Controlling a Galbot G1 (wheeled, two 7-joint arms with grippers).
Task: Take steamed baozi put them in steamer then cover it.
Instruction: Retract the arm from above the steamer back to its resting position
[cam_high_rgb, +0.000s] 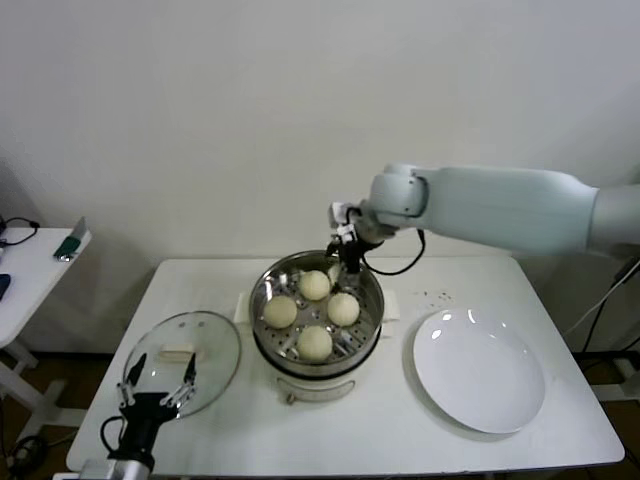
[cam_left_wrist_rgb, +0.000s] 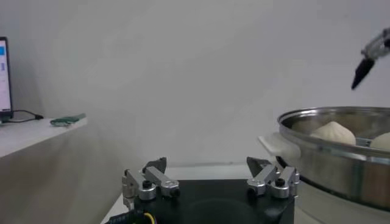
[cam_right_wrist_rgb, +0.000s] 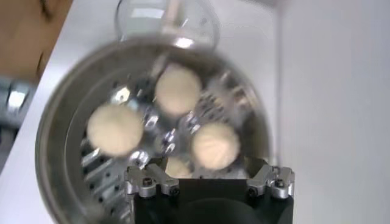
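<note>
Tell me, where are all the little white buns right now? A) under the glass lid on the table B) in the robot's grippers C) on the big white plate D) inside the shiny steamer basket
D: all four steamed baozi sit in the steamer, the white plate is bare, and the cover lies flat on the table beside the steamer with nothing under it.

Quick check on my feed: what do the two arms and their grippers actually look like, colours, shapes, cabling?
The right arm is a thick, smooth, pale blue-white tube with a rounded joint, a black cable looping beneath its wrist. The right gripper is small and dark. The left gripper has a black body, thin black fingers and silver metal knuckle brackets with black screws; black cable curls near its base.
</note>
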